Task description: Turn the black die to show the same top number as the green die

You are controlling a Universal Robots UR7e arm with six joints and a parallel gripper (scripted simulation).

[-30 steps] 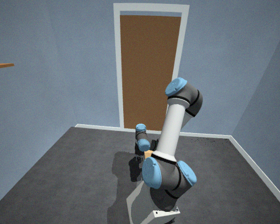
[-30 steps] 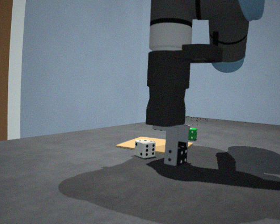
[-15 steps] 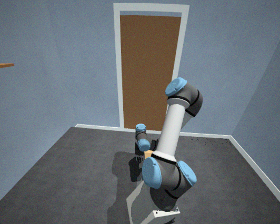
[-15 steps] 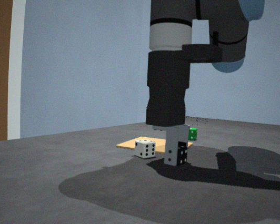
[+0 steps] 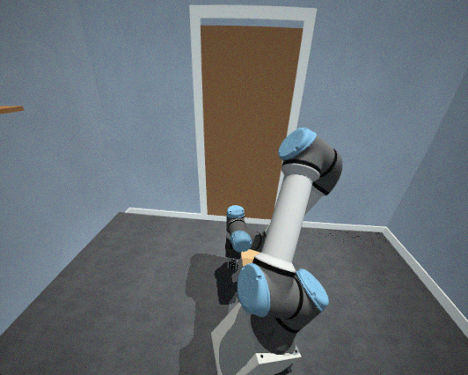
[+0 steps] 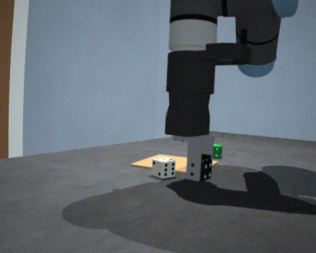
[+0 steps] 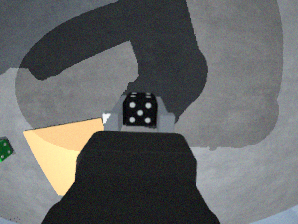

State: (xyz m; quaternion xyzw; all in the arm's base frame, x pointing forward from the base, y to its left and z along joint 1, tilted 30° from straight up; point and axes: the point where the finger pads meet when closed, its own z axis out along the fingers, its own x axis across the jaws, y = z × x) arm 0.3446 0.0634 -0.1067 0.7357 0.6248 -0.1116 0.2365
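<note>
My gripper (image 5: pixel 232 265) (image 6: pixel 203 172) (image 7: pixel 140 104) points straight down just above the table, shut on the slightly lifted black die (image 6: pixel 207 170) (image 7: pixel 140 106), with a finger against each of two opposite sides. The wrist view shows five pips on its top. The die is upright beside the mat, not on it; the near finger hides part of it in the exterior view. The tan mat (image 5: pixel 250 254) (image 6: pixel 141 163) (image 7: pixel 47 162) lies flat. The green die (image 6: pixel 217 152) (image 7: pixel 4 149) stands beyond the mat; its top number is not readable.
A white die (image 6: pixel 163 168) stands beside the mat's near edge, left of the gripper in the exterior view. Only a bit of it (image 7: pixel 106 118) shows beside the finger in the wrist view. The arm's shadow falls across the table around the gripper.
</note>
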